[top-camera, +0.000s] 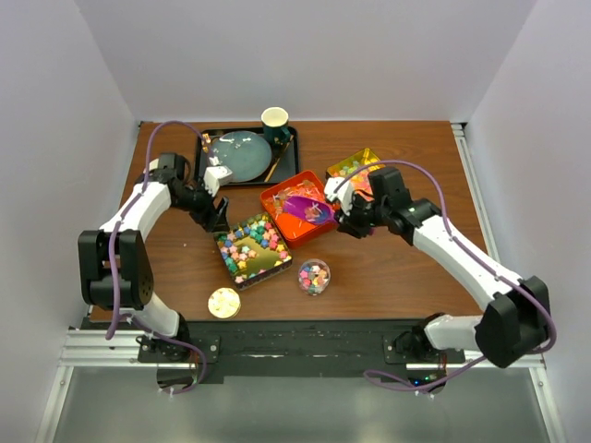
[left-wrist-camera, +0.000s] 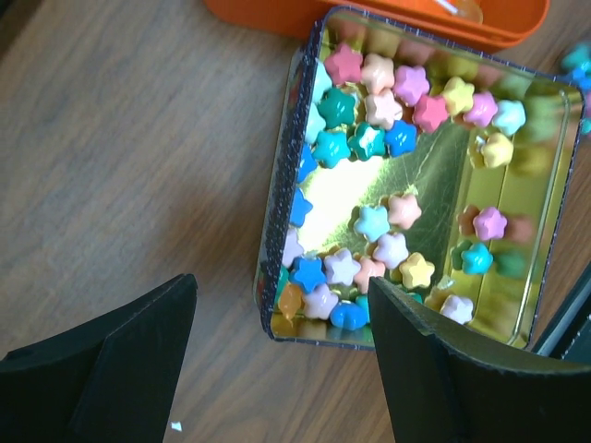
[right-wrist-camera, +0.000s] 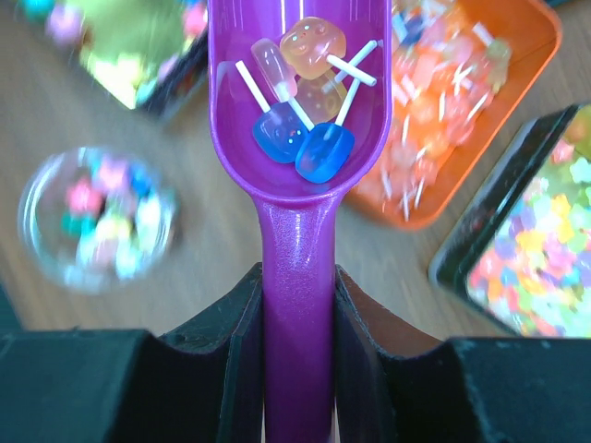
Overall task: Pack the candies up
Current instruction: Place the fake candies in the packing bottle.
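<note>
My right gripper is shut on the handle of the purple scoop. The scoop holds several small stick candies, blue and orange. In the top view it hangs over the orange tray of similar candies. A square gold tin holds colourful star candies. My left gripper is open and empty, just above the tin's far-left corner. A round clear container with mixed candies stands in front of the tray and shows blurred in the right wrist view.
A second tin of pastel candies sits behind my right gripper. A round gold lid lies near the front edge. A black tray with a blue plate and a paper cup stands at the back.
</note>
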Motion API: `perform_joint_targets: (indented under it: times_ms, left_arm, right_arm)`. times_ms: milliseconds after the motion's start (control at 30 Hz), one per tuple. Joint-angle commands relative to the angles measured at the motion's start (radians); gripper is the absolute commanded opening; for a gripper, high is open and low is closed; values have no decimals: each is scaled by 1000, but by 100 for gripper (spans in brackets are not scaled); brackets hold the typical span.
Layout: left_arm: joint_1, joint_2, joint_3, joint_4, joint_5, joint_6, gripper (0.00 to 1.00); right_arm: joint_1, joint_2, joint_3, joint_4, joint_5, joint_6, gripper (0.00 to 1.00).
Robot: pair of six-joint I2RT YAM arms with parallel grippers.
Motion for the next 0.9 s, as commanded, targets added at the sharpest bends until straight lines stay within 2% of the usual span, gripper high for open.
perform_joint_targets:
  times_ms: [0,233,367,667,867]
  left_arm:
    - [9,-22,-12,99,65,-29,80]
    - [9,-37,-66,196,79,-68,80]
    - [9,-40,-86,237,84,-87,80]
    - [9,-48,-126,303,107,-122,80]
    - [9,-54,-144,322,116,-130,80]
  right_arm:
    - [-12,-101,75,-396,-34,-346,0]
    - [-12,-135,112,-728,46,-706,0]
    - [-11,-95,158,-828,124,-789,0]
    - [25,-3,256,-879,228,-796,0]
    - [130,54,270,-859,328,-720,0]
